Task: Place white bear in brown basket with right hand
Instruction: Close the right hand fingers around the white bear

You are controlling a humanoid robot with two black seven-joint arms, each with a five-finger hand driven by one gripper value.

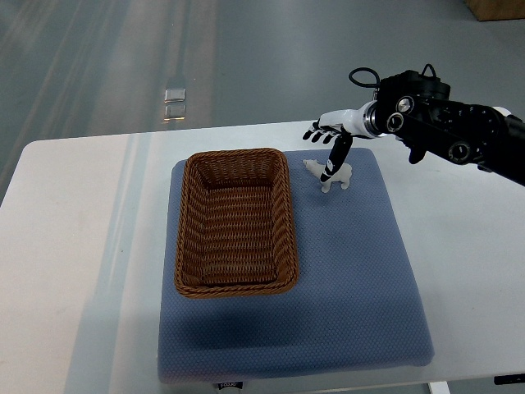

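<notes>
Reading from the left, we find the brown wicker basket (pixel 236 222) sitting empty on the left half of the blue mat (pixel 361 279), its long axis running away from us, with the mat laid on the white table (pixel 74 246). Just to the right of the basket's far right corner stands the white bear (pixel 330 174), upright on the mat, its body lying roughly left to right. Our right hand (pixel 330 139) reaches in from the right edge and sits directly above and slightly beyond the bear, its fingers spread and holding nothing, one dark finger (pixel 336 156) pointing down across the toy. The bear lies just below the hand, so closing on it looks to us like the next move. The left arm is out of sight.
</notes>
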